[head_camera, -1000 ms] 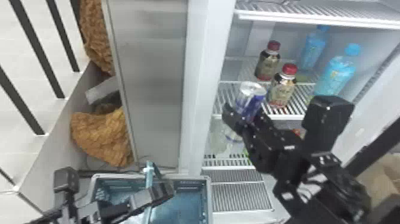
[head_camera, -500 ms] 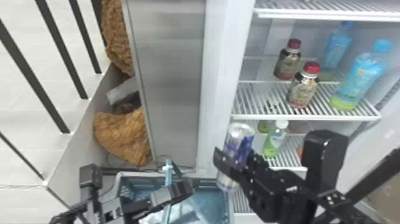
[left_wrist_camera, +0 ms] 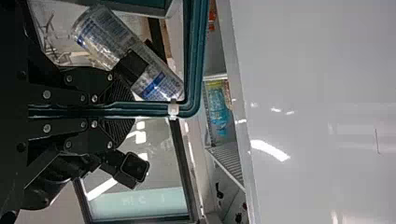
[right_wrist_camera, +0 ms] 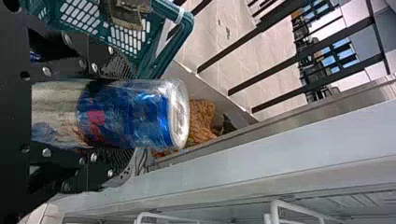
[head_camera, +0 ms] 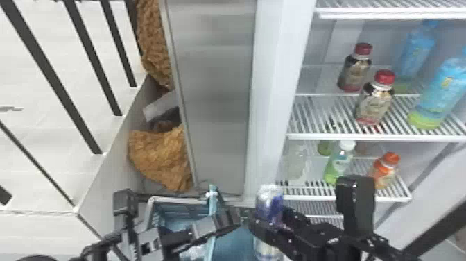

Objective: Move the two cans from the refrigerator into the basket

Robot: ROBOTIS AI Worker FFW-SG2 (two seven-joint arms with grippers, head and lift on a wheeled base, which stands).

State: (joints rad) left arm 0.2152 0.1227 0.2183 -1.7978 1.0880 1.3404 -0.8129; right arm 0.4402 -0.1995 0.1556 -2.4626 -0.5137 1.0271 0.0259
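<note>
Can is in the right tool, which is grasping it around the middle. Place: over the right part of the basket. Long axis close to upright in head view: silver lid end up, pale base end sticking out below the black fingers. Right wrist view has it lengthwise, lid pointing away from the wrist, blue label part next to the lid.

Left tool is at the basket, clamped on its teal handle, one finger each side, near the white clip.

Surface: can't make out what the basket sits on. Beyond and right of it, open refrigerator with white wire shelves. Upper shelf: two red-capped bottles, two blue ones. Lower shelf: green bottle, orange-capped bottle.

Room: grey panel straight beyond the basket. Two rough brown pieces left of that panel. Farther left of the basket, black bars over a pale tiled floor.
</note>
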